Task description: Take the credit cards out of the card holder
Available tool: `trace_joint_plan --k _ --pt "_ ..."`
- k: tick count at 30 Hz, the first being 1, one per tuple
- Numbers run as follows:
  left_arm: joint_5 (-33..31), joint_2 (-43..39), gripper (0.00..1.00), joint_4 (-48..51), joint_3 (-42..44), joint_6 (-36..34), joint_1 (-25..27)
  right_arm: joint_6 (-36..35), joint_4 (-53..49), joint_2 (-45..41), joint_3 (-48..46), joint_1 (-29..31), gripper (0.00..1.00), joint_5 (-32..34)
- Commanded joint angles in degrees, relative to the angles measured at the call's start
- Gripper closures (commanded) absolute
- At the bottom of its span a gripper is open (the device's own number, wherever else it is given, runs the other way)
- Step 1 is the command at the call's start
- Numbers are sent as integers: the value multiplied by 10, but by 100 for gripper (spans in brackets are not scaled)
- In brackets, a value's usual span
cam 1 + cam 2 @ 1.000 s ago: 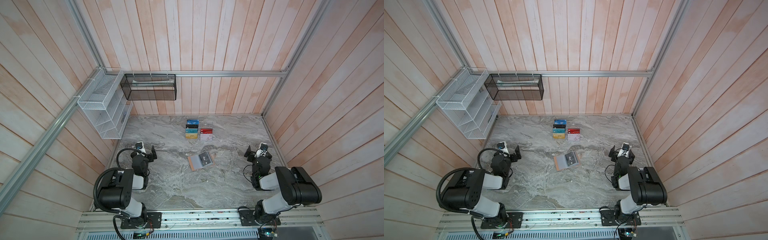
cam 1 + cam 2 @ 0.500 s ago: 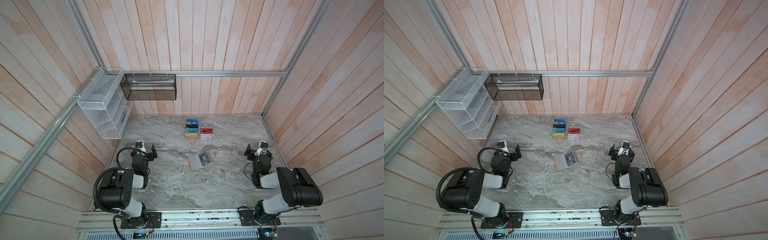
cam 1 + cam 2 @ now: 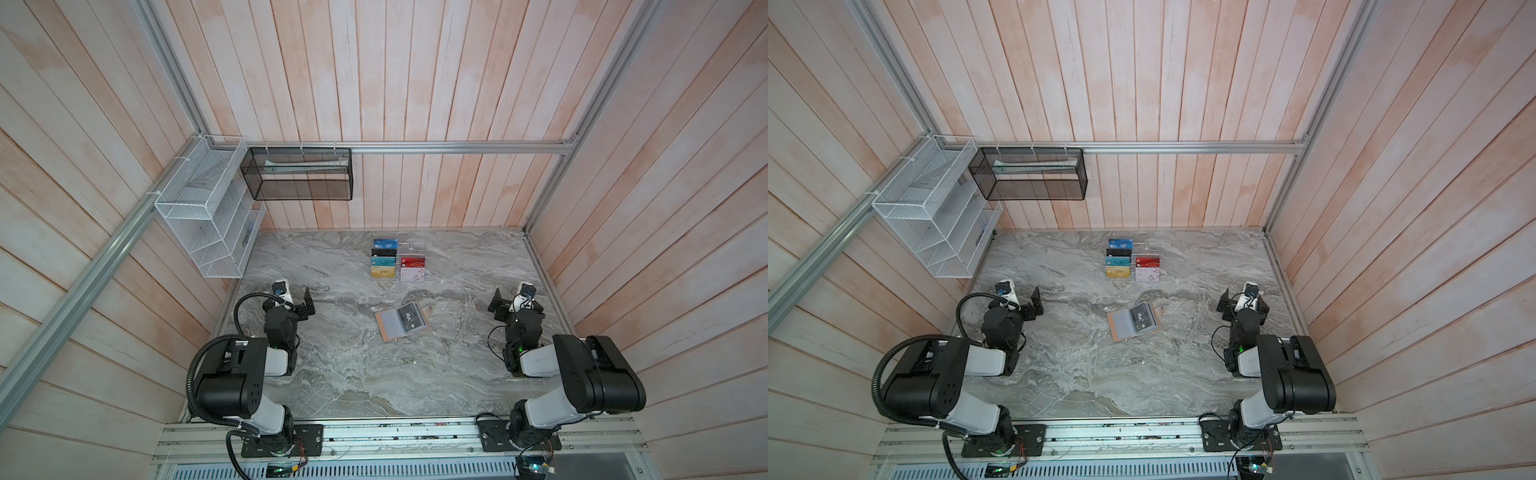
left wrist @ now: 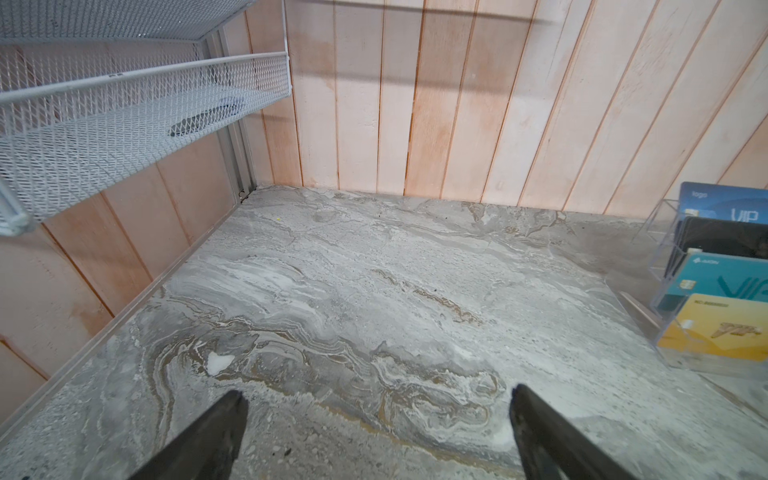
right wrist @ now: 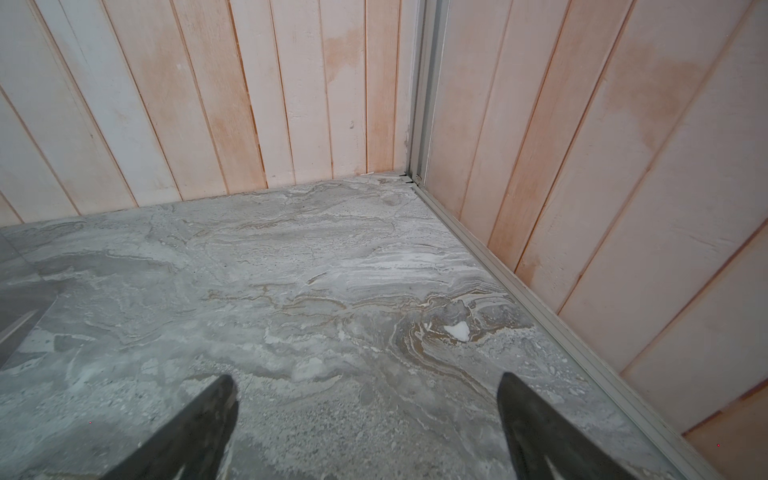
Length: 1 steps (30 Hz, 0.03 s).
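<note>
Inside card holder (image 3: 388,327): one credit card (image 3: 411,318)

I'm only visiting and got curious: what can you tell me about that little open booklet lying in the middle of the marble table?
The card holder is a small booklet with a tan-pink, leather-like cover showing as a border round its pages. It lies open and flat near the middle of the marbled table, slanted to its edges. One page is a greyish clear sleeve, contents unclear; the other carries a black card with pale "VIP" lettering. Only the table touches it.
</note>
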<state>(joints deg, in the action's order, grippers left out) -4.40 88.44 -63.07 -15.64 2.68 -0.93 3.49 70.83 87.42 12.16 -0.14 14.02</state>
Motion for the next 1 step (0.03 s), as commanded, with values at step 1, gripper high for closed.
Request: trace_joint_plan --k 1 --pt "9 -1 0 -8 -7 -9 3 7 -3 -7 7 -2 2 -4"
